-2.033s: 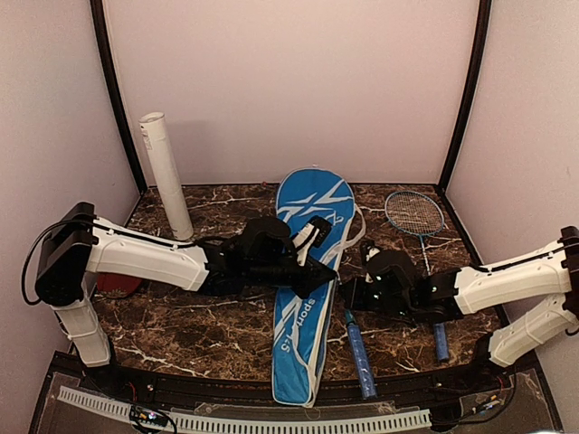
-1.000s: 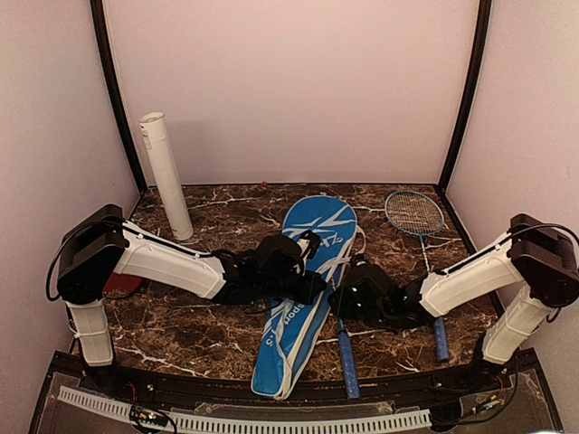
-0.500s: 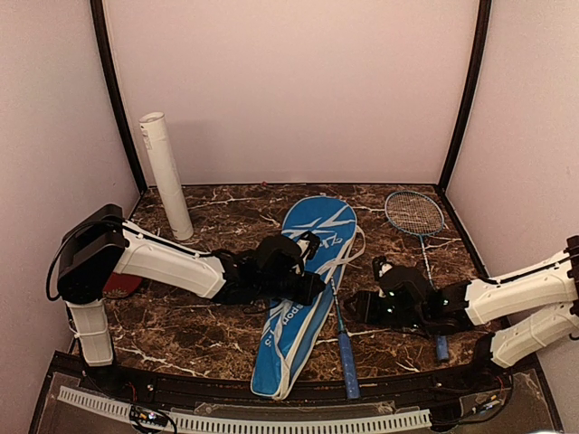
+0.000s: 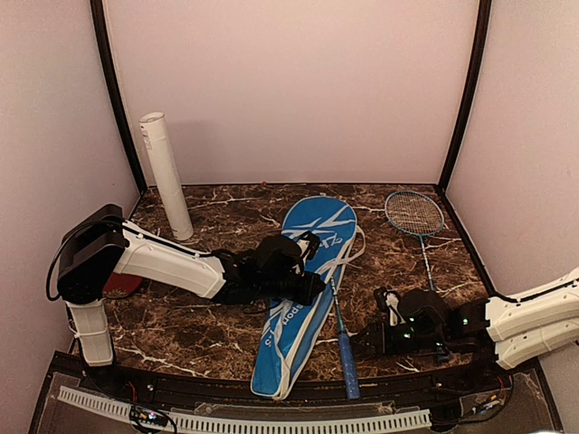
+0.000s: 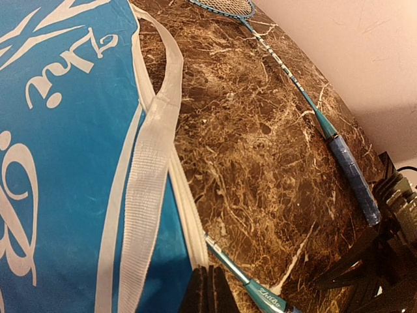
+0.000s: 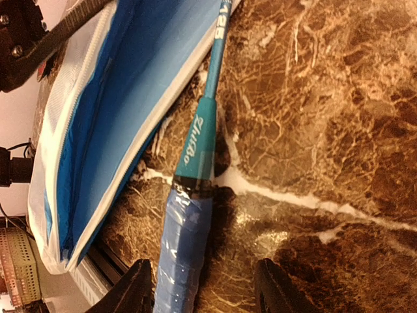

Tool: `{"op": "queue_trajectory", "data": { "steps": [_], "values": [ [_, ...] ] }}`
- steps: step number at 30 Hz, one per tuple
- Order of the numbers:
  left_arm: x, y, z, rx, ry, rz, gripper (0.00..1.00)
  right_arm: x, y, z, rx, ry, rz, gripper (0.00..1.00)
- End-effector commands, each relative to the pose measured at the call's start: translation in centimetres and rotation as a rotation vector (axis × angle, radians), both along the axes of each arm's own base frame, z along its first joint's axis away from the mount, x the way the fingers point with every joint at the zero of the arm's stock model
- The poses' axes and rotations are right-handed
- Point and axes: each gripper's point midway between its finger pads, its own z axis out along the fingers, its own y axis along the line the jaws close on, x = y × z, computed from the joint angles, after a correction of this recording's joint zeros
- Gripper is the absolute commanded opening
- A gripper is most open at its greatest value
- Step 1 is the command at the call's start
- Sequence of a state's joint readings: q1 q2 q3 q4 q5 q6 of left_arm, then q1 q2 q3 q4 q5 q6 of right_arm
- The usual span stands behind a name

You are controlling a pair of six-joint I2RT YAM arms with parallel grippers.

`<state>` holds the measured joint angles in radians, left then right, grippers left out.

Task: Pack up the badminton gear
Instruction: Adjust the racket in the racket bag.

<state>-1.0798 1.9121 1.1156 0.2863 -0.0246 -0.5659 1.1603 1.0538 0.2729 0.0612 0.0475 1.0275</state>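
The blue cover [image 4: 303,289] lies slanted across the middle of the marble table [image 4: 208,325]. My left gripper [image 4: 308,291] is shut on its white zipper edge [image 5: 186,215], the fingers [image 5: 208,295] pressed together. One racket's shaft [image 4: 336,316] runs out from under the cover's edge, its blue handle [image 6: 186,251] pointing to the near edge. My right gripper [image 6: 203,290] stands open around that handle, which lies close to its left finger [image 6: 135,290]. A second racket [image 4: 414,213] lies at the back right. The white tube [image 4: 166,176] leans on the back left wall.
A small red object [image 4: 118,282] peeks out behind my left arm. The black table rim [image 4: 271,398] runs just beyond the handle's end. The second racket's handle [image 5: 352,176] lies by my right arm. Walls close in the back and both sides.
My right gripper came down toward the near edge, to the racket handle, jaws now open. The left arm and cover stayed put over the last second.
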Motion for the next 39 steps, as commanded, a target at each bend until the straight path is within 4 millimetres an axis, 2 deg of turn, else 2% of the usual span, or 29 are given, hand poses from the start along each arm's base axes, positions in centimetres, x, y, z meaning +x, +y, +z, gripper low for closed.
{"op": "queue_trajectory", "data": {
  "steps": [1, 5, 10, 11, 12, 17, 22, 26, 28, 36, 39],
  "values": [
    [0.2, 0.0, 1.7, -0.024, -0.008, 0.007, 0.00, -1.5, 0.5, 0.2, 0.068, 0.050, 0.043, 0.55],
    [0.2, 0.1, 1.7, -0.023, -0.008, 0.008, 0.00, -1.5, 1.0, 0.5, 0.089, 0.043, 0.050, 0.54],
    [0.2, 0.3, 1.7, -0.024, -0.008, 0.016, 0.00, -1.8, 1.3, -0.4, 0.070, 0.051, 0.065, 0.54],
    [0.2, 0.2, 1.7, -0.024, -0.006, 0.016, 0.00, -3.3, 1.9, -0.5, 0.090, 0.109, 0.130, 0.52],
    [0.2, 0.2, 1.7, -0.026, -0.008, 0.015, 0.00, -3.7, 2.1, -0.6, 0.096, 0.132, 0.151, 0.51],
    [0.2, 0.2, 1.8, -0.028, -0.007, 0.014, 0.00, -4.1, 3.1, -1.4, 0.097, 0.178, 0.165, 0.47],
    [0.1, 0.2, 1.7, -0.027, -0.004, 0.012, 0.00, -4.2, 3.8, -2.2, 0.054, 0.206, 0.177, 0.36],
    [0.2, 0.2, 1.7, -0.028, -0.007, 0.014, 0.00, -3.9, 5.3, -1.1, 0.077, 0.189, 0.207, 0.22],
    [0.2, 0.1, 1.7, -0.030, -0.005, 0.013, 0.00, -3.7, 6.0, -0.4, 0.091, 0.180, 0.218, 0.19],
    [0.0, -0.2, 1.7, -0.045, 0.009, 0.007, 0.00, -2.5, 8.9, 2.7, 0.190, 0.133, 0.224, 0.18],
    [-0.1, -0.3, 1.8, -0.055, 0.014, 0.005, 0.00, -1.8, 9.6, 3.3, 0.208, 0.111, 0.215, 0.18]
  ]
}}
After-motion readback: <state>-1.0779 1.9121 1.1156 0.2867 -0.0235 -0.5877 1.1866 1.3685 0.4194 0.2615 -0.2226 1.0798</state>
